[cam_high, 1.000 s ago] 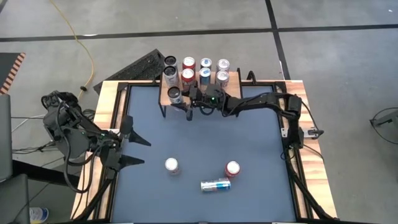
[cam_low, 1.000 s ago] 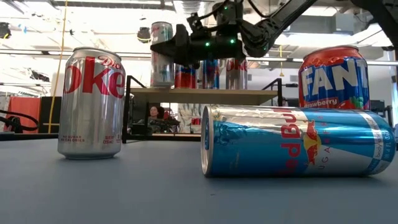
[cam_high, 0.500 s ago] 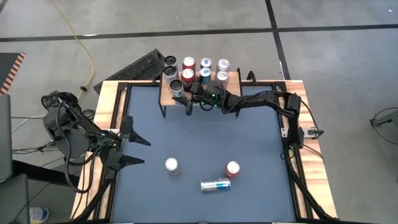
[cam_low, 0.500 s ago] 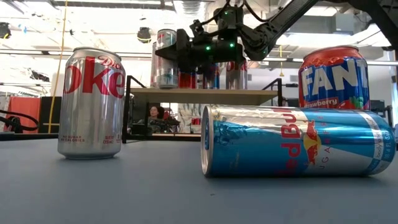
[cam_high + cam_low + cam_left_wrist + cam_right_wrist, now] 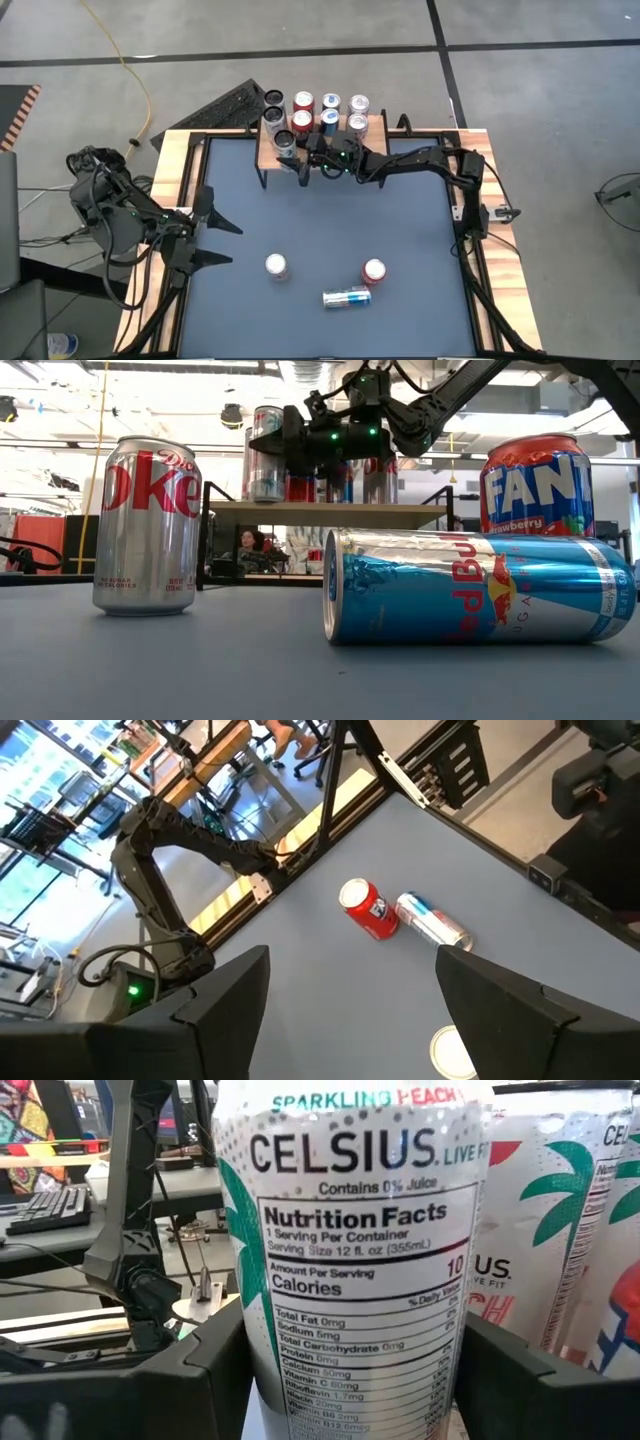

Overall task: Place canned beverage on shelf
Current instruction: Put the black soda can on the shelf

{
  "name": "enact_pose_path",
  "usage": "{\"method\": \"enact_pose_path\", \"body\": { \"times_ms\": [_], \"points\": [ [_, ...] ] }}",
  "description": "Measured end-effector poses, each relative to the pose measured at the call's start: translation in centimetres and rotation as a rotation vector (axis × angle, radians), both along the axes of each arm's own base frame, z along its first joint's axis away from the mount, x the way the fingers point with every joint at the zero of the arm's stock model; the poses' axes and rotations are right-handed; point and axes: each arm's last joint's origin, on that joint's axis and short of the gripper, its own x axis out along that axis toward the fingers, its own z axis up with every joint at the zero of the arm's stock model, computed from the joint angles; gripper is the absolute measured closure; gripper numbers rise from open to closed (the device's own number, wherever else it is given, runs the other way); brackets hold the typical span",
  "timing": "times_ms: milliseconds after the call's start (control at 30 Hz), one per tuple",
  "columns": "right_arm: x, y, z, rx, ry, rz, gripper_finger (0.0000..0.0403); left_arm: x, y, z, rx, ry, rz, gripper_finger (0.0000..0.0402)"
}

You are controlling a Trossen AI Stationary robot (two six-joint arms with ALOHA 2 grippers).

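Note:
The shelf (image 5: 266, 152) stands at the table's far edge with several cans on its light-wood top (image 5: 330, 513). At its front left stands a white Celsius can (image 5: 350, 1240), upright on its base (image 5: 265, 455). My right gripper (image 5: 350, 1380) reaches in level from the table's right. It is open, one finger close on either side of the can, with only a sliver of room. My left gripper (image 5: 236, 245) waits open over the table's left edge, nothing between its fingers (image 5: 352, 952).
Three cans are on the dark mat near the front: an upright Diet Coke (image 5: 276, 265), an upright red Fanta (image 5: 374, 270) and a blue Red Bull (image 5: 346, 297) lying on its side. Open mat lies between them and the shelf. A large black speckled panel lies beyond the table's far left corner.
My right gripper has carried the Celsius can a little toward the table's far edge, from in front of the shelf's front edge onto its top. There the can has come to rest upright beside the others. For the last half second both have kept still.

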Motion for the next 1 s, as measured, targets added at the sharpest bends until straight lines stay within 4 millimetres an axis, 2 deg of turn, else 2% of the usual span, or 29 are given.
{"method": "enact_pose_path", "body": {
  "times_ms": [500, 867, 1000],
  "points": [
    [-0.05, -0.12, -0.87, 0.068, 0.071, -0.051, 0.0097, 0.03, -0.03, -0.16, -0.029, 0.018, 0.011, 0.0127],
    [-0.62, 0.33, 0.04, 0.073, 0.128, -0.099, 0.0096, 0.09, -0.13, -0.26, -0.020, 0.024, 0.007, 0.0127],
    [-0.58, 0.75, -0.26, 0.080, 0.165, -0.118, 0.0096, 0.09, -0.14, -0.26, -0.019, 0.024, 0.005, 0.0127]
  ]
}}
